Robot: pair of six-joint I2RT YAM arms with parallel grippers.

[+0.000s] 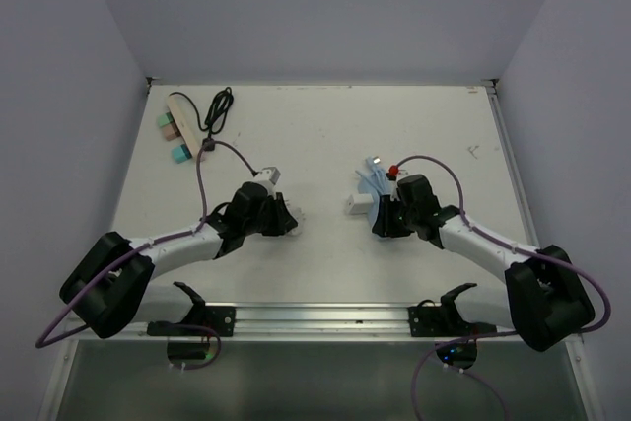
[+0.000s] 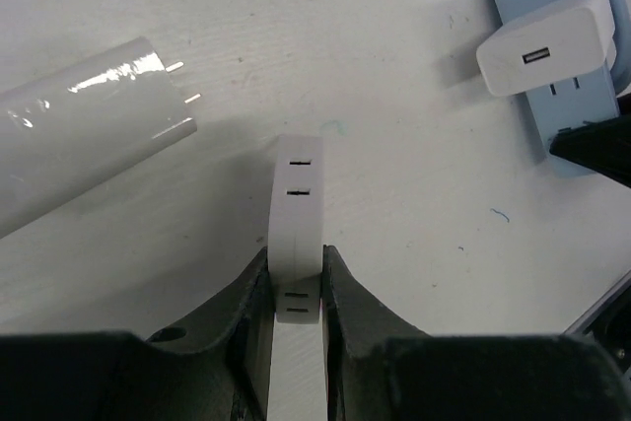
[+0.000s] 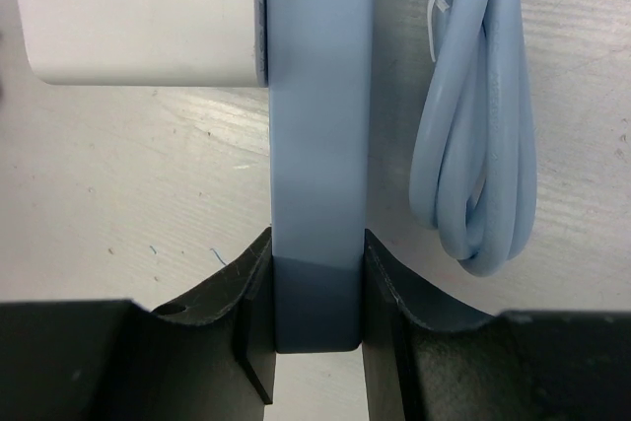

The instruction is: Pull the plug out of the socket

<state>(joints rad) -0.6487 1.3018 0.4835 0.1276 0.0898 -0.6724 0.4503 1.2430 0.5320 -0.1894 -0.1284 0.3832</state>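
A: Left gripper (image 2: 296, 265)?
B: Clamped tight on the white power strip (image 2: 298, 194), near one end. White round plug (image 2: 89, 115) lies just beside it on the table (image 2: 394, 7), prongs bare, apart from the strip.
A: Right gripper (image 3: 317, 244)?
B: Closed around the blue power strip (image 3: 320, 96). White USB charger (image 2: 542, 51) is plugged into it, and a blue cable (image 3: 483, 125) is coiled alongside.

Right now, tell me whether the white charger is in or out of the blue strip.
In: the white charger sits flush against the blue strip, no prongs showing between them.
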